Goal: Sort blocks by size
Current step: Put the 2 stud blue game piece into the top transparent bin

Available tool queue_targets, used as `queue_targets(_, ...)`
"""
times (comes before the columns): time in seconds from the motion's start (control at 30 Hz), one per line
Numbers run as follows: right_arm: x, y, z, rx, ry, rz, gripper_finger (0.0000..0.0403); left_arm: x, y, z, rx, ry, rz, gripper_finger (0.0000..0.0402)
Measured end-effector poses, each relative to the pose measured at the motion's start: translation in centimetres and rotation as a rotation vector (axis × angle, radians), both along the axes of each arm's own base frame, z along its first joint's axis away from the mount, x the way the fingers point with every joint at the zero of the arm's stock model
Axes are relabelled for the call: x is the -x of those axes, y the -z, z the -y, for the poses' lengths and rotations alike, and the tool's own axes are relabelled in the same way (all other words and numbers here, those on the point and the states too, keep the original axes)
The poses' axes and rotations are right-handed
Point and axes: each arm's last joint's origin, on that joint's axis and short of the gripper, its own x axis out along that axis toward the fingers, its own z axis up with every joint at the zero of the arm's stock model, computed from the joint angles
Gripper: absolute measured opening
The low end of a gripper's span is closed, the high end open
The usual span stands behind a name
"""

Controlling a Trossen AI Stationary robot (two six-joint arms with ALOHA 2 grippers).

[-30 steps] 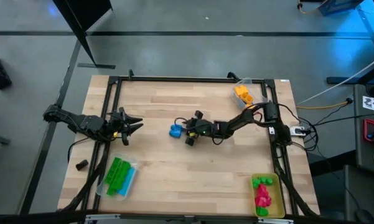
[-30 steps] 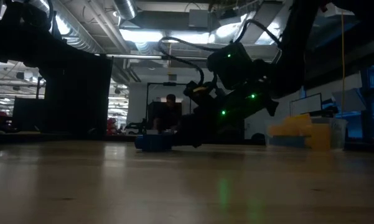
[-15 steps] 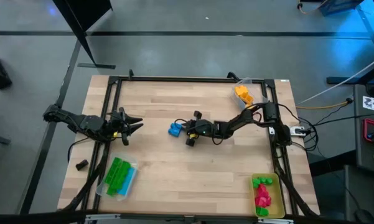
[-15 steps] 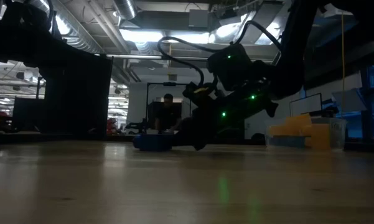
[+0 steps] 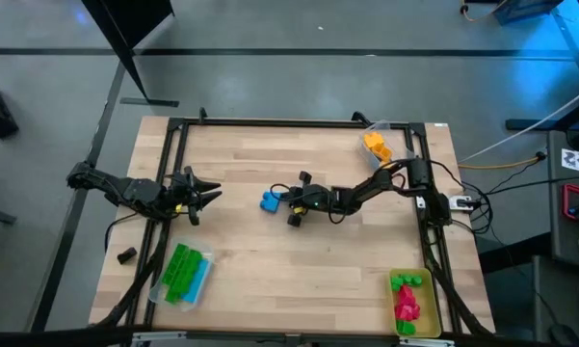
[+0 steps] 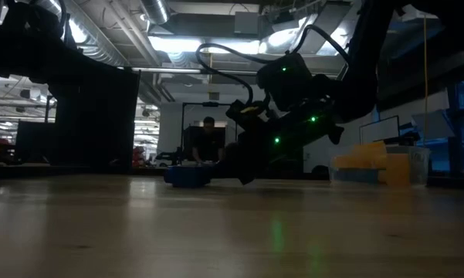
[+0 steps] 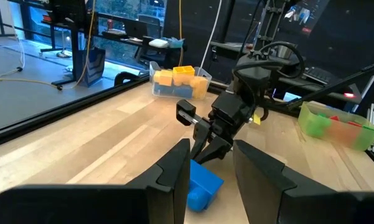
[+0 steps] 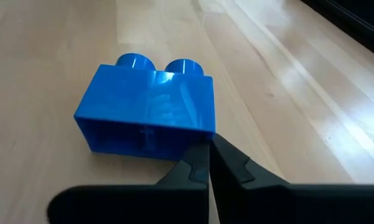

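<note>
Darkness swallows most of the low view: the right hand (image 6: 243, 171) is only a black shape beside the blue block (image 6: 189, 177). Its wrist camera is plainer, showing the fingers pressed together with the block's thin wall between them, tips just at the block's (image 8: 147, 113) lower corner, the block tipped on its side. From above, that block (image 5: 271, 201) lies mid-worktop (image 5: 270, 260). The left hand (image 5: 208, 196) waits near the left edge, fingers partly spread and holding nothing; its camera shows the block (image 7: 202, 184) half hidden behind a finger.
</note>
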Motion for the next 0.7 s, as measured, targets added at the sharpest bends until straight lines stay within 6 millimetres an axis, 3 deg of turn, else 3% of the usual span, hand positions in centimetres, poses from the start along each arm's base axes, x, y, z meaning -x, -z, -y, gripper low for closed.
queue_targets(0.7,0.15,-0.29,0.2,-0.038,0.117,0.021,0.0002,0.0,0.02,0.0,-0.001,0.0,-0.001,0.0107)
